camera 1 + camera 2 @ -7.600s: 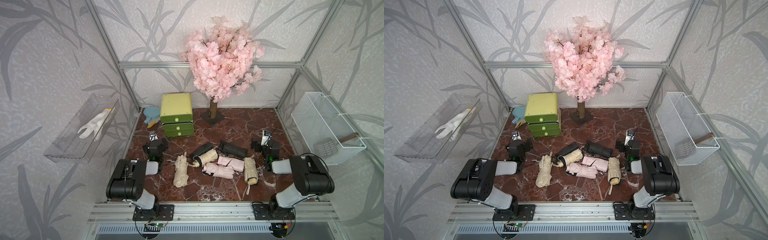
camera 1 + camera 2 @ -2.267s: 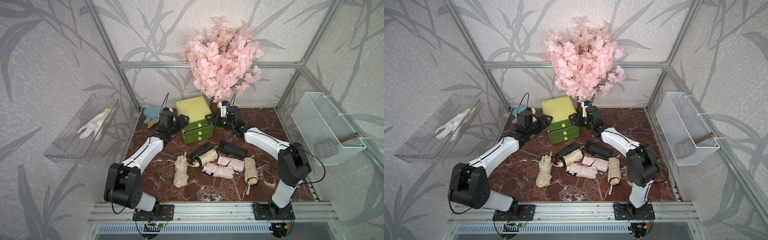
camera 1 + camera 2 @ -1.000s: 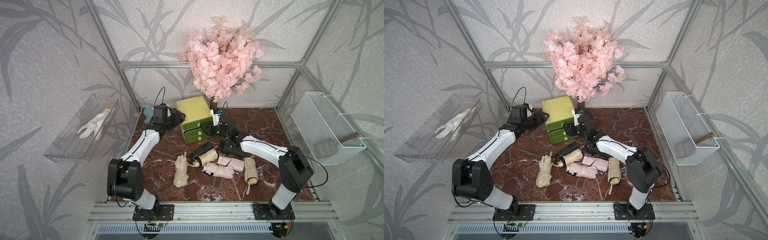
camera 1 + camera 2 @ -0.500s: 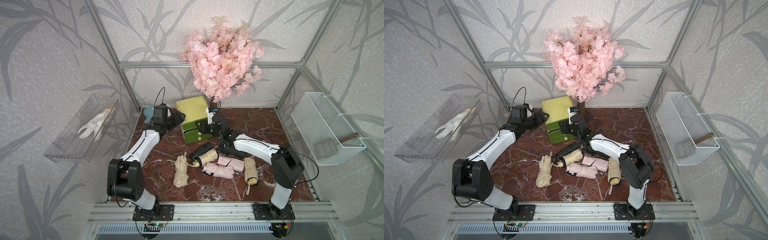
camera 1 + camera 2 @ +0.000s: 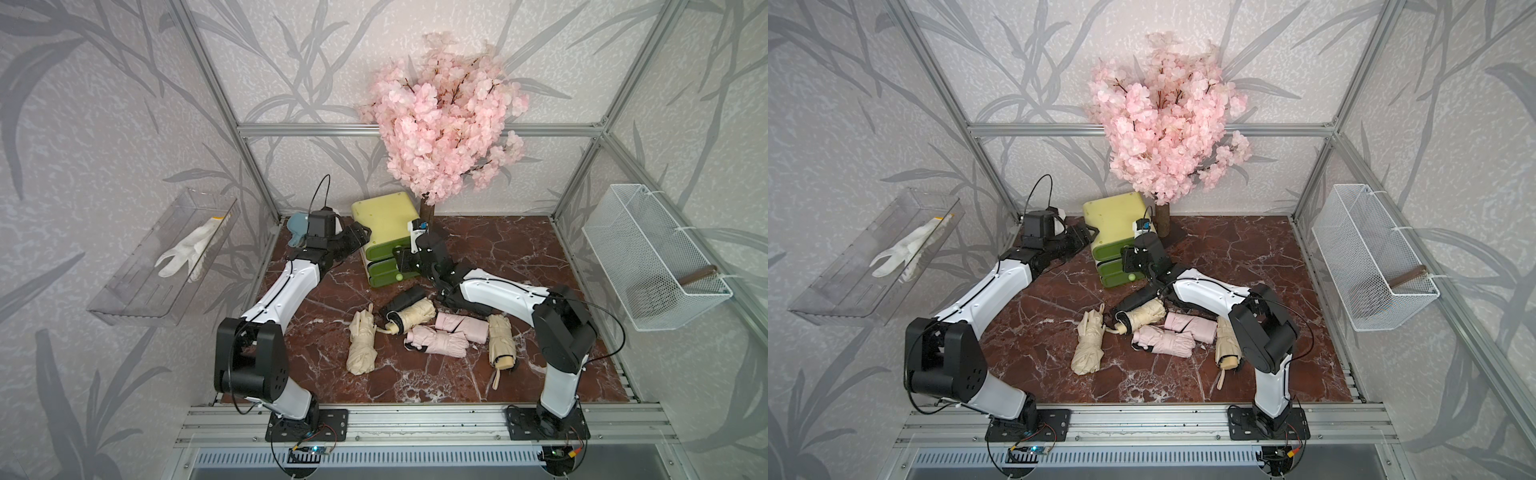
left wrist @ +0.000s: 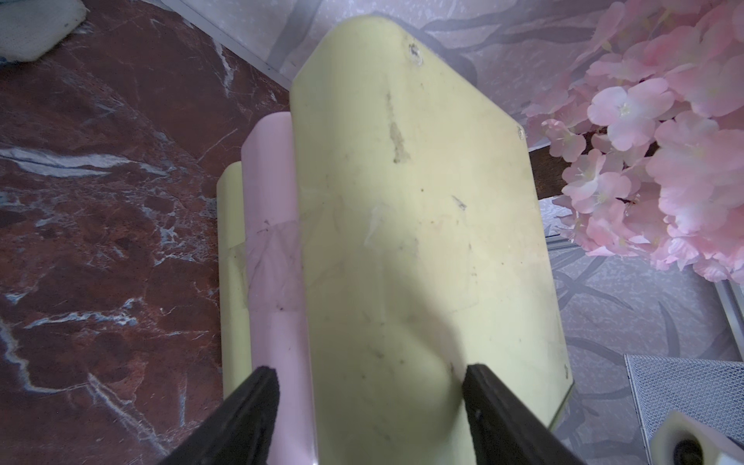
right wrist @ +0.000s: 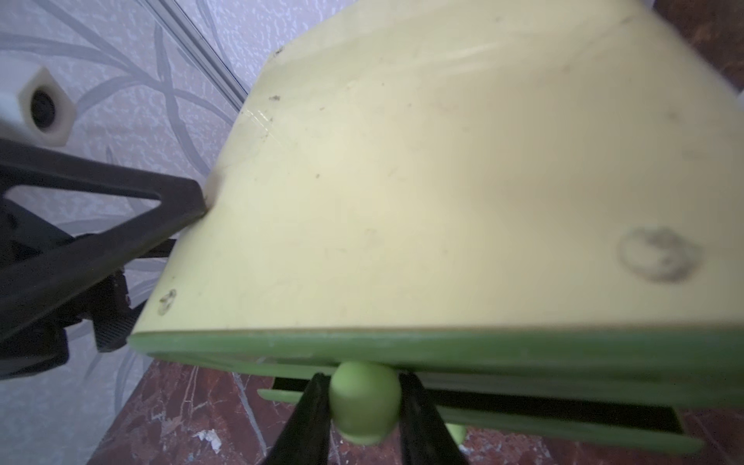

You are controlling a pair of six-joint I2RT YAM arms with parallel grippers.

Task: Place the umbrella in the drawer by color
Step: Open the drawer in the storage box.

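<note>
The drawer cabinet (image 5: 384,216) (image 5: 1113,216) stands at the back, turned askew, with a yellow top and green drawer fronts. My right gripper (image 7: 364,386) (image 5: 398,257) is shut on the top drawer's round green knob (image 7: 364,402); a dark slit shows under that drawer's front. At the cabinet's left side my left gripper (image 6: 368,374) (image 5: 361,232) is open, one finger over the yellow top and one over a pink band (image 6: 273,241) on the side. Several folded umbrellas lie mid-floor: beige (image 5: 362,345), pink (image 5: 436,340), black (image 5: 403,301).
A pink blossom tree (image 5: 440,133) rises right behind the cabinet. A white wire basket (image 5: 648,257) hangs on the right wall, and a clear tray with a white glove (image 5: 183,253) on the left wall. A blue-grey object (image 5: 296,226) lies in the back left corner.
My right gripper has drawn in to the cabinet's front and shut on the top drawer's knob. The left gripper has moved up to the cabinet's left side.
</note>
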